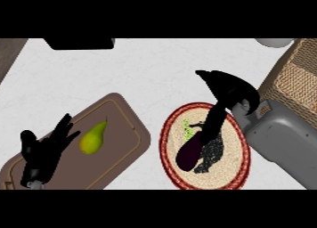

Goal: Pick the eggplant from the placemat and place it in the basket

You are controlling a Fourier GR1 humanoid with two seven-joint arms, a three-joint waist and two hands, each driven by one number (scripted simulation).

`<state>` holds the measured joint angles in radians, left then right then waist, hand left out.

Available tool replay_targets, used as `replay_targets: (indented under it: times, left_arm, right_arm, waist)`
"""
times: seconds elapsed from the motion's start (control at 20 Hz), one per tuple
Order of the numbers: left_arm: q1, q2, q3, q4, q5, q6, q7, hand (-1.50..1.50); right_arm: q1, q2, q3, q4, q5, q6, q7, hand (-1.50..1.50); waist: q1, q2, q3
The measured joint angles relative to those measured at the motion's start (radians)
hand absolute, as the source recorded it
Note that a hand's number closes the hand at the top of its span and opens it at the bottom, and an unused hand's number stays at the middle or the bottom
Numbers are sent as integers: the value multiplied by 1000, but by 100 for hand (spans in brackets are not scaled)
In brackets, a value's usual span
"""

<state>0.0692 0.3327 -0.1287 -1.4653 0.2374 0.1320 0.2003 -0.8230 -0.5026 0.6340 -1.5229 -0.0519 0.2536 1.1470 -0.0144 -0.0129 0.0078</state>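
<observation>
The left hand (46,149), fingers straight, is shown resting at seven o'clock on a brown cutting board (125,133) beside a pear (93,138). At four o'clock the eggplant (191,151) lies on the round placemat (171,133); the right hand (228,89) hangs above it, fingers uncurled, holding nothing. The basket (306,75) is seen at two o'clock on the tabletop (141,71).

Pear (93,138) lying tilted on brown cutting board (122,147) (stem end up). Board sits on pale worktop (148,71); black object (79,43) well beyond board, top edge.
</observation>
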Motion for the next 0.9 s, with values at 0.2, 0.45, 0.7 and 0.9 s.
replay_targets:
  times: [0.2, 0.45, 0.7, 0.9]
  left_arm:
    - [5, 1, -2, -10, -2, -4, 10, 0]
    - [17, -5, -6, -20, -13, -2, 6, 0]
    - [21, -3, 11, -2, -5, -26, -32, 0]
    - [30, -5, 9, -15, -13, -21, -21, 0]
  right_arm:
    - [44, 18, 30, 12, 31, -26, -7, -150]
    - [104, 34, 55, -13, 77, -65, -12, -150]
    - [167, 49, 84, -10, 143, -94, -31, -150]
    - [201, 67, 96, -7, 185, -112, -34, -150]
  waist:
    - [5, 1, 0]
    - [5, 1, 1]
    - [6, 2, 2]
    - [9, 2, 3]
